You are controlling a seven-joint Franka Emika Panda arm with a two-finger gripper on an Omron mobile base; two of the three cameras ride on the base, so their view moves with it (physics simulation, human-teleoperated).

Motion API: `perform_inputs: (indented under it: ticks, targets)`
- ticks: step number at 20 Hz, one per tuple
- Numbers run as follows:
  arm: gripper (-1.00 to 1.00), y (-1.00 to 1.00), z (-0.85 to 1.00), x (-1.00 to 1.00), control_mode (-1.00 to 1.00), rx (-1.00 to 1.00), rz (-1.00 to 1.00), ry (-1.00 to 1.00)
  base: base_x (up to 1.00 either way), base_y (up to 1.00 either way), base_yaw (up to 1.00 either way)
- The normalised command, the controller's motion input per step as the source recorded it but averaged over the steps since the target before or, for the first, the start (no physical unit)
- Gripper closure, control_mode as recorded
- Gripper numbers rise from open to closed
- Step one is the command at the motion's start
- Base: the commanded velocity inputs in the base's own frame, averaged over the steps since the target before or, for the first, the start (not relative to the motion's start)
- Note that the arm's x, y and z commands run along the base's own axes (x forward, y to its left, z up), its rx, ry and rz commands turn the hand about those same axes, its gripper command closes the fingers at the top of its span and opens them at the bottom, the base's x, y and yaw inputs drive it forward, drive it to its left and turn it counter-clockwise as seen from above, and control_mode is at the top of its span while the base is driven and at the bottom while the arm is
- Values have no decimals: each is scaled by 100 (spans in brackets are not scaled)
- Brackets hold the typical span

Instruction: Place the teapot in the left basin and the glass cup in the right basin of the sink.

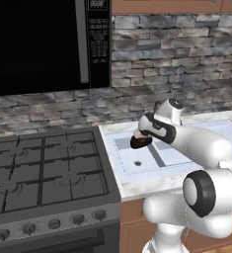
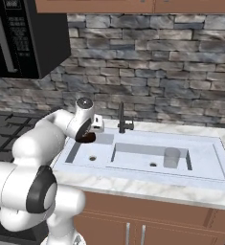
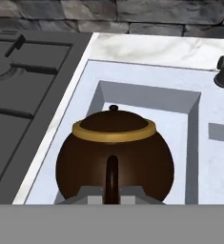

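Note:
The dark-brown teapot with a golden rim hangs by its handle from my gripper, which is shut on it. It hovers over the back left part of the left basin of the white sink, above the floor of the basin. From the side, the teapot sits just under my gripper, and in the left base view the teapot shows beneath the hand. The glass cup stands upright in the right basin, near its right wall.
A dark faucet rises behind the divider between the basins. The gas stove borders the counter on the left, under a black microwave. A stone wall backs the marble counter.

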Motion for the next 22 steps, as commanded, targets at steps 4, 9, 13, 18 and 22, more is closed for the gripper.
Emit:
perform_inputs:
  ticks: [4,9,13,18,22]
  targets:
    - [100,-1,-13,3,-100,0,0,0,0,0,0]
    - [100,0,-12,1,-100,0,0,0,0,0,0]
    - [100,0,-12,3,-100,0,0,-2,0,0,0]
    - [100,0,-12,6,-100,0,0,-4,0,0,0]
    - [100,0,-11,9,-100,0,0,-6,0,0,0]
